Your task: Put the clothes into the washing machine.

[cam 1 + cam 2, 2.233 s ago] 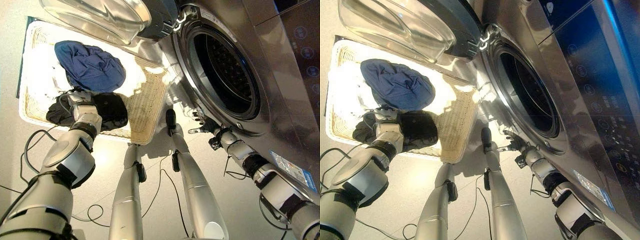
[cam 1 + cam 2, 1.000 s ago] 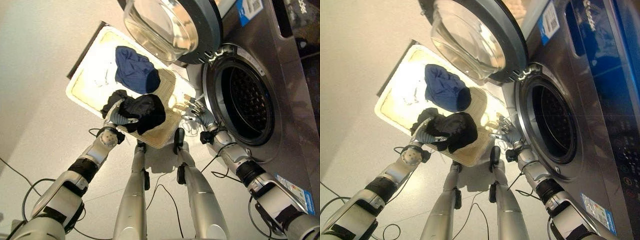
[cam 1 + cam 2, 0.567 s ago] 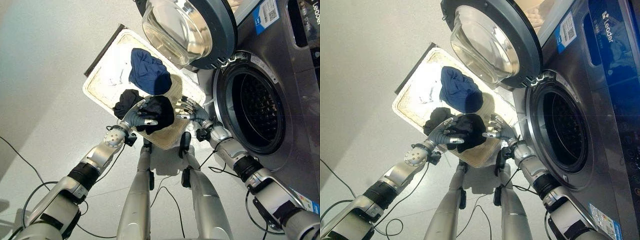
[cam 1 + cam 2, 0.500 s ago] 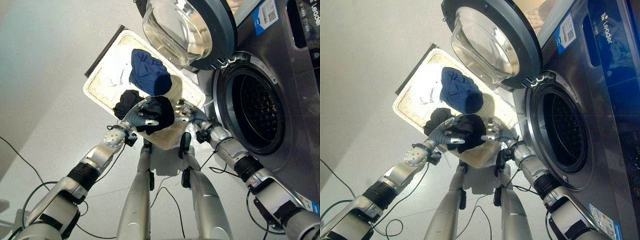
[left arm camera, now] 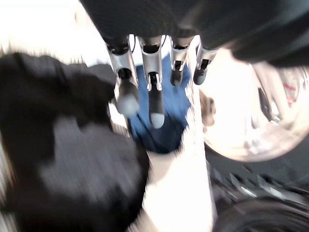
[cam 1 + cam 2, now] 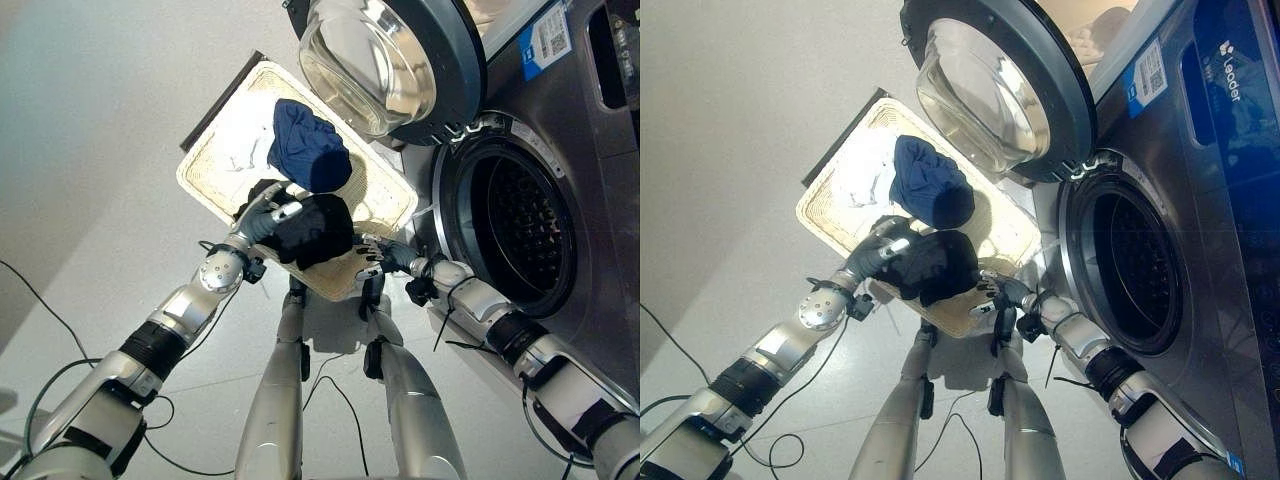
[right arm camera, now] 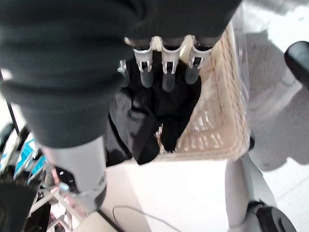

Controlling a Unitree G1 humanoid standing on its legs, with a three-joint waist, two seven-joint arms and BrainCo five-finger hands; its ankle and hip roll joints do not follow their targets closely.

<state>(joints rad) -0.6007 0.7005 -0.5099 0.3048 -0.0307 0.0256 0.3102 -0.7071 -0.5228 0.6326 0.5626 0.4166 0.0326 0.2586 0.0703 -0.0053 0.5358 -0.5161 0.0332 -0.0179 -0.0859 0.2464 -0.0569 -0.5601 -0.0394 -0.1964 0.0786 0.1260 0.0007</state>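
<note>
A black garment is bunched up above the near corner of the wicker basket, and my left hand is partly open over its left side. In the left wrist view the black garment lies beside the fingers. My right hand is open just below the garment's right edge, its straight fingers reaching against the black cloth. A blue garment and a white cloth lie in the basket. The washing machine's drum stands open to the right.
The machine's round glass door is swung wide over the basket's far corner. The basket's wicker wall runs beside my right fingers. Pale floor spreads out to the left of the basket.
The camera has shifted. My right hand has moved up from beside the black garment to under its right edge. My left hand is partly open over the garment, much higher over the basket corner.
</note>
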